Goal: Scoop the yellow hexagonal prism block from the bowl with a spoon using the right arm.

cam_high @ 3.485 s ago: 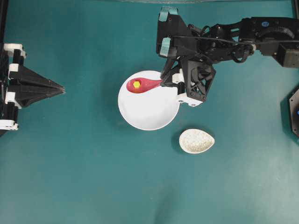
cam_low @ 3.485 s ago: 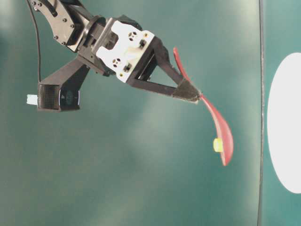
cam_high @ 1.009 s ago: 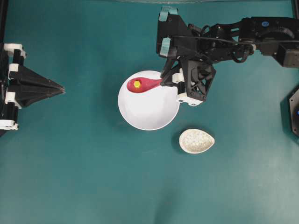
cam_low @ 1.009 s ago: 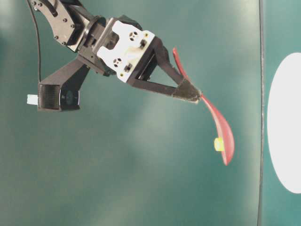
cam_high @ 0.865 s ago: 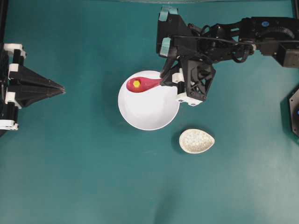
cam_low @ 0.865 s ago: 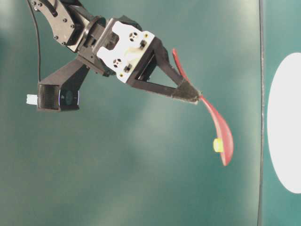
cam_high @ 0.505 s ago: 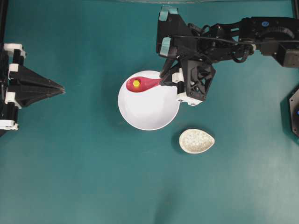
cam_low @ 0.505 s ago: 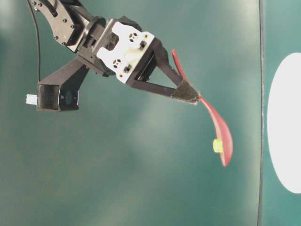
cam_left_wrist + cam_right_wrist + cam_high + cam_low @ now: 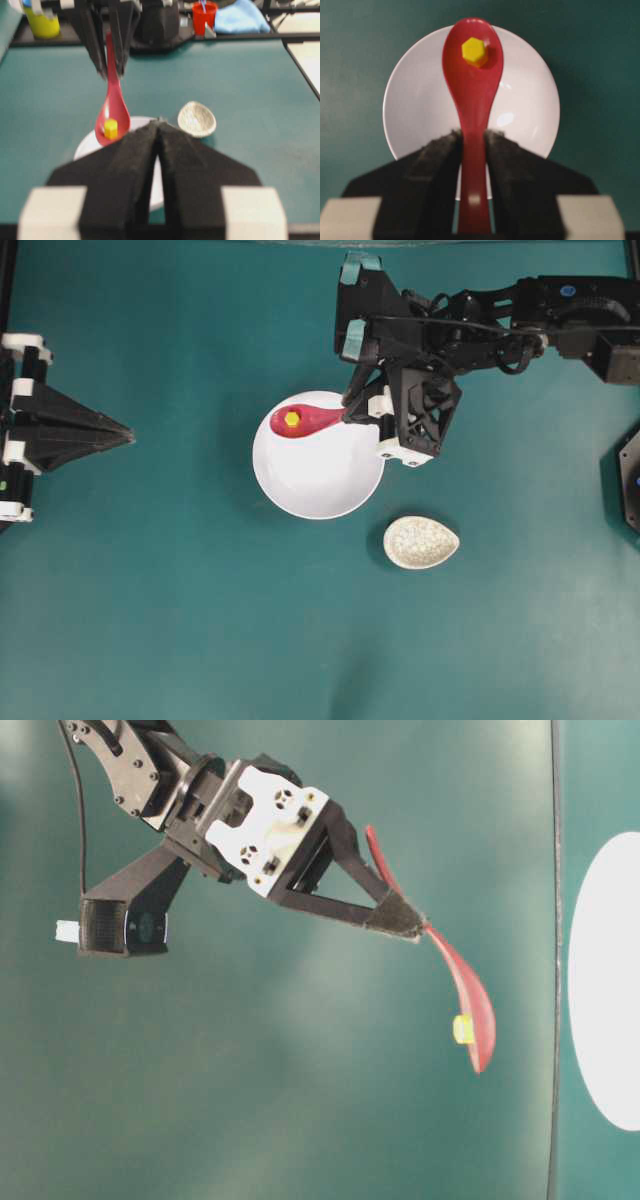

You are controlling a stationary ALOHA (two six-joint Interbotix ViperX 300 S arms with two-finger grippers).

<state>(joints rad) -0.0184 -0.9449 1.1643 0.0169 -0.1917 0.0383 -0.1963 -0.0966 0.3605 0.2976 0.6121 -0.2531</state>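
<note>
At frame center, the right gripper (image 9: 471, 150) clamps the spoon (image 9: 472, 95) with the yellow block (image 9: 473, 51) lifted above the bowl (image 9: 530, 105); scoop looks complete, next keep level.

A small speckled beige teardrop-shaped dish (image 9: 421, 542) rests on the teal table (image 9: 180, 620). At the table's far edge stand a red cup (image 9: 204, 13), a yellow container (image 9: 41, 23) and a blue cloth (image 9: 239, 19).

1. The spoon (image 9: 472, 95) is showing a glossy, smooth red surface.
2. The bowl (image 9: 530, 110) is reflecting light off a smooth white glaze.
3. The right gripper's pads (image 9: 437, 170) are looking rough, matt and foam-like.
4. The small dish (image 9: 421, 542) is appearing speckled.
</note>
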